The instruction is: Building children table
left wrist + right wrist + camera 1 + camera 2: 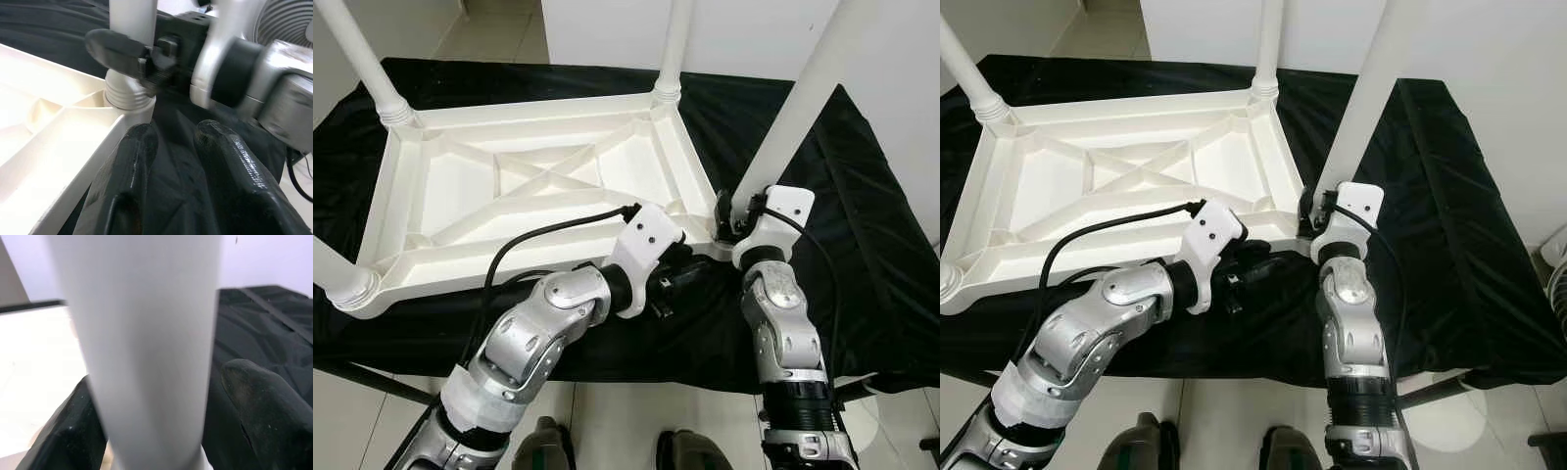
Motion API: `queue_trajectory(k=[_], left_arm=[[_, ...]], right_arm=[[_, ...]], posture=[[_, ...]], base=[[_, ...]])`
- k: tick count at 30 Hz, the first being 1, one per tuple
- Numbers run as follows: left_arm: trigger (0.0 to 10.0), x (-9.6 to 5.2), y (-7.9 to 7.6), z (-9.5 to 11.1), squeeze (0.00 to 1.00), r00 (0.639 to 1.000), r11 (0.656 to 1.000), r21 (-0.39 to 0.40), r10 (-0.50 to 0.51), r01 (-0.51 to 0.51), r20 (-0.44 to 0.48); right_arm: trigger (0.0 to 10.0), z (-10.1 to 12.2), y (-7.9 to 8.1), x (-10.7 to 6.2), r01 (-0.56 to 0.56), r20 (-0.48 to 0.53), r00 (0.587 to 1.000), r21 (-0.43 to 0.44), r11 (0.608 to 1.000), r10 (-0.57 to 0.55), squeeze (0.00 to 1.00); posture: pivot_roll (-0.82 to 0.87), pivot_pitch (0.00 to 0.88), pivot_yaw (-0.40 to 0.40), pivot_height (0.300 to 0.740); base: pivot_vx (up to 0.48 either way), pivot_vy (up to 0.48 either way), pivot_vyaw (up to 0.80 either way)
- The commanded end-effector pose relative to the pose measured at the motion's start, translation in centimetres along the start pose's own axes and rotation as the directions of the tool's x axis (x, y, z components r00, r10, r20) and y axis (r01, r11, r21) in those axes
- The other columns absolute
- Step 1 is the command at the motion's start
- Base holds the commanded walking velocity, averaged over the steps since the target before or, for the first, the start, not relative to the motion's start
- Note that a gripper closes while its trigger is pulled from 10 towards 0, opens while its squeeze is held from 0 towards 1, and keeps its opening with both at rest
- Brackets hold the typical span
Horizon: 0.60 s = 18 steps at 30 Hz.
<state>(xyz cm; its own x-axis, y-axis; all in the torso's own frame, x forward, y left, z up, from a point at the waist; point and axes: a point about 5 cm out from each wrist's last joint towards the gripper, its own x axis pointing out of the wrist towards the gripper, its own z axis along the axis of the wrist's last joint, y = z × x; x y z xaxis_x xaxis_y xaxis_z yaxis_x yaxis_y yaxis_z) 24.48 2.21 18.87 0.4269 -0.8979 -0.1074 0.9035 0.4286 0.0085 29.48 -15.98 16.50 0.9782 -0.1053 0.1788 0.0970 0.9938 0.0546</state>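
Observation:
A white plastic table top (460, 186) lies upside down on a black cloth. At its near right corner a white leg (803, 108) stands upright in the socket. My right gripper (729, 220) is open around this leg just above its ribbed base; the right wrist view has the leg (142, 333) between both fingers (264, 406). My left gripper (680, 279) hovers low over the cloth beside that same corner. In the left wrist view its fingers (132, 161) stand a little apart with nothing between them, pointing at the leg base (128, 95).
Three more legs stand at the far left (367, 64), far right (674, 49) and near left (333, 269) corners. The black cloth (862, 225) drapes over the work table's near edge. A fan (288, 19) is beyond the table on the right.

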Motion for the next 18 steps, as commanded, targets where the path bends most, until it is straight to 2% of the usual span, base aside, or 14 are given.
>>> queue_trajectory(k=[1, 8, 11, 18], left_arm=[[10.0, 0.0, 0.5, 0.0, 0.00, 0.999, 0.999, -0.004, 0.045, -0.045, 0.001], [10.0, -0.1, 1.6, 0.3, 0.00, 0.992, 0.993, -0.017, 0.121, -0.121, 0.023], [10.0, 0.0, 2.1, 0.5, 0.00, 0.987, 0.988, -0.025, 0.154, -0.153, 0.040], [10.0, 0.4, 2.1, 0.5, 0.00, 0.989, 0.990, 0.004, 0.141, -0.142, 0.045]], right_arm=[[10.0, 0.2, 0.0, -0.5, -0.021, 0.025, 0.999, 0.009, 1.000, 0.021, 0.00], [10.0, 0.1, -0.4, -2.1, -0.077, 0.043, 0.996, -0.002, 0.997, 0.077, 0.00], [10.0, -0.5, -1.3, -3.2, -0.071, 0.017, 0.997, -0.014, 0.997, 0.071, 0.00], [10.0, -0.9, -1.6, -4.2, -0.057, -0.004, 0.998, -0.006, 0.998, 0.057, 0.00]], posture=[[-0.02, 0.080, 0.015, 0.740], [-0.03, 0.084, 0.020, 0.740], [-0.04, 0.087, 0.024, 0.740], [-0.05, 0.092, 0.034, 0.740]], base=[[0.000, 0.000, 0.00], [0.000, 0.000, 0.00], [0.000, 0.000, 0.00], [0.000, 0.000, 0.00]])
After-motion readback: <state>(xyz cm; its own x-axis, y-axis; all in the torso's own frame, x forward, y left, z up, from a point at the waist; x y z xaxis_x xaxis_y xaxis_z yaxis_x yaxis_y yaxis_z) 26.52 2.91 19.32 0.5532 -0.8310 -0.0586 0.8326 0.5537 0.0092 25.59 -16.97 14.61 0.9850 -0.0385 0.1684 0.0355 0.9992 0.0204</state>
